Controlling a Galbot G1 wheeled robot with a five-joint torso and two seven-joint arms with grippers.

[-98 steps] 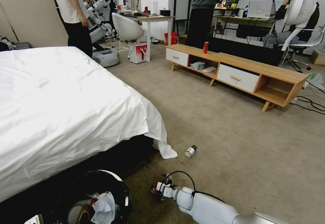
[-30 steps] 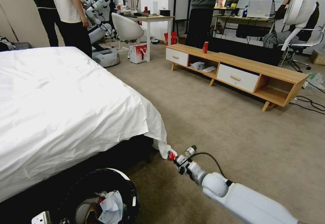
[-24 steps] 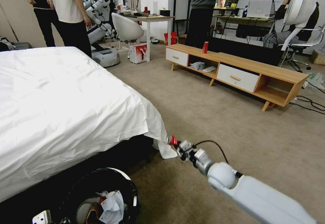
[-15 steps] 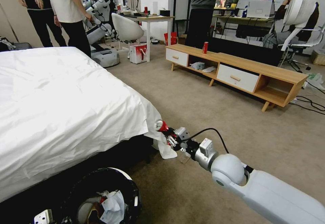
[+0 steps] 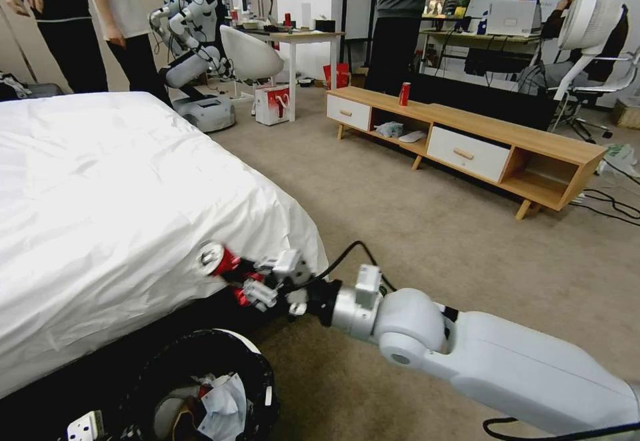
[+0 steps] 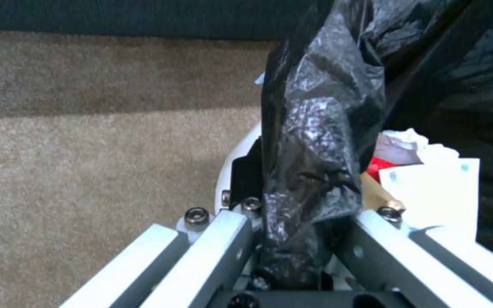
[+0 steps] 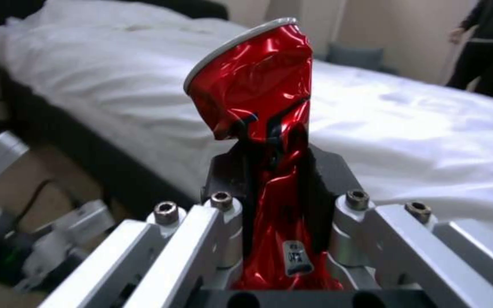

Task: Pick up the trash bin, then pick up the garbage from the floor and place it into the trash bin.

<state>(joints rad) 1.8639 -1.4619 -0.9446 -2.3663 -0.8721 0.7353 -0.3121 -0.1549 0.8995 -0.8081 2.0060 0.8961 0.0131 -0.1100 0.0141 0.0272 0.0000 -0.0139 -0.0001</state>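
The right pincer (image 5: 243, 281) is clenching a crushed red can (image 5: 217, 260) by its flattened lower half, the rimmed end sticking out past the fingertips (image 7: 222, 201). It is hanging in front of the white bed (image 5: 120, 181), above and just beyond the trash bin (image 5: 250, 361), which is sitting low at the robot's left side with its black bag (image 6: 321, 128) crinkled over the white rim. Tissues and other scraps are already lying inside it.

To finish this carry well, I'd say the can wants bringing fully over the bin's mouth, rimmed end tipped down, before the pincer lets go; released where it is now, it looks likely to strike the near rim or drop onto the carpet (image 5: 413, 227) beside the bed. The grip seems sound, since the dented metal is wedged deep between the jaws.

The right arm is reaching across the robot's front toward its left, forearm running nearly level, wrist turned so the can is pointing at the bedside. The left pincer (image 6: 292, 239) is gripping the bin's rim, the bag bunched between its jaws, holding the bin ready.
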